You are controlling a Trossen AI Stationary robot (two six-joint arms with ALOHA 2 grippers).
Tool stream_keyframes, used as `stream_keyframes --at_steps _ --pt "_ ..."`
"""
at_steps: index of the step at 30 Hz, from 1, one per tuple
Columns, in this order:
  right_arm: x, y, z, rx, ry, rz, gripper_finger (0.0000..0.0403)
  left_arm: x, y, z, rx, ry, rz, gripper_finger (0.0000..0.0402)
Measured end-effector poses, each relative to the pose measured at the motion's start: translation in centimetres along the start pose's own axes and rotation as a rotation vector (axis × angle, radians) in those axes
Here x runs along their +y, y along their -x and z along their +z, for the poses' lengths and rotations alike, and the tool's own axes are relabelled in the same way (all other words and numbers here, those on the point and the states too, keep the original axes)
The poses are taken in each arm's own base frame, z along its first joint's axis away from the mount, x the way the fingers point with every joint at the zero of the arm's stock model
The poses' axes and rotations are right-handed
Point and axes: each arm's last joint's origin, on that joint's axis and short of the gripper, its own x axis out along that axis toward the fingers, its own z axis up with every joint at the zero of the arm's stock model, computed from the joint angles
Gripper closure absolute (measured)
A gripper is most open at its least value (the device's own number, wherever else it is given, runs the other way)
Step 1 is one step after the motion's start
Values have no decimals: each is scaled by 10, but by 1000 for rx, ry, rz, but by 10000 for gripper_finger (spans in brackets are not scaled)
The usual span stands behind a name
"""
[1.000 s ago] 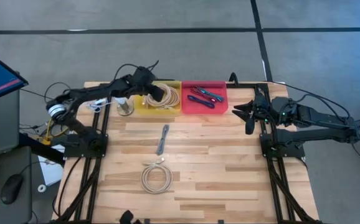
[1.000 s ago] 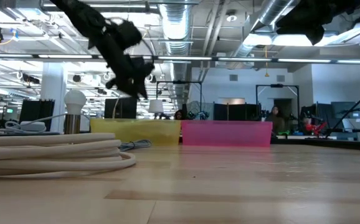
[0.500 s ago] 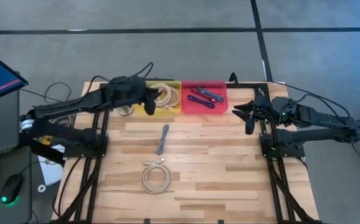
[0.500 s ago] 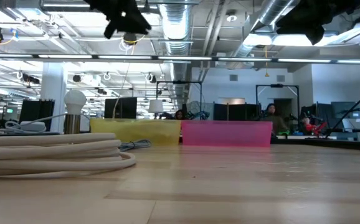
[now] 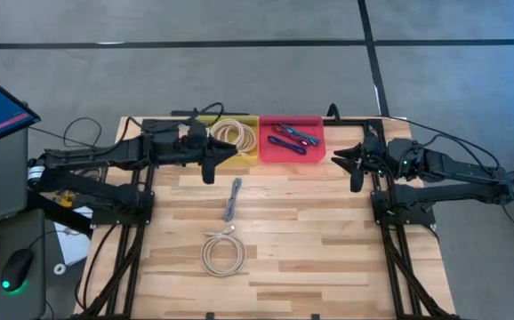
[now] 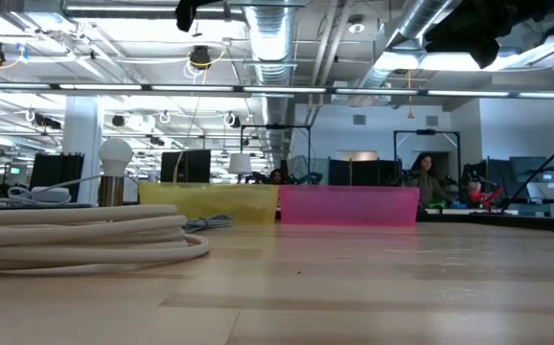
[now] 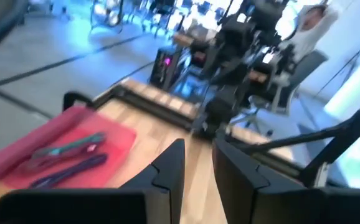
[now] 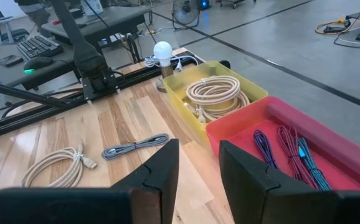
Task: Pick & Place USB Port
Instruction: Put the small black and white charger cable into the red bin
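A grey USB cable [image 5: 231, 197] lies flat on the wooden table, also in the right wrist view [image 8: 134, 147]. A coiled beige cable [image 5: 223, 254] lies nearer the front edge. Another beige coil [image 5: 234, 136] lies in the yellow bin [image 5: 239, 161]. Purple and teal cables [image 5: 290, 135] lie in the red bin [image 5: 316, 151]. My left gripper [image 5: 211, 169] is open and empty, high above the yellow bin's near left corner; its fingers [image 7: 170, 165] point toward the table's right. My right gripper [image 5: 346, 169] is open and empty at the table's right edge, beside the red bin.
A white bulb on a stand [image 8: 162, 50] stands left of the yellow bin. The two bins sit side by side along the far edge. A monitor and a mouse [image 5: 17, 267] are off the table's left. People show in the room behind [image 6: 423, 177].
My left gripper has risen from just above the yellow bin, almost out of the low view's top. It has drawn back toward the table's near edge and turned level, pointing toward the right. The cables have stayed where they were.
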Motion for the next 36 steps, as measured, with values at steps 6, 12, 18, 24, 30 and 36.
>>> stream_keyframes --at_steps 6,12,18,24,30,36 --pt "0 0 0 0 0 0 296 -1 -3 4 -49 96 -17 321" --pt "0 0 0 1 0 4 296 1 -16 -5 -13 249 35 321" --pt "0 0 0 2 1 5 296 6 -23 -14 28 323 133 351" --pt "0 0 0 3 1 4 296 0 -15 5 48 329 127 397" --pt "0 0 0 3 1 4 296 -10 -4 21 63 328 192 398" --pt "0 0 0 4 1 3 296 -14 -14 13 168 366 310 398"
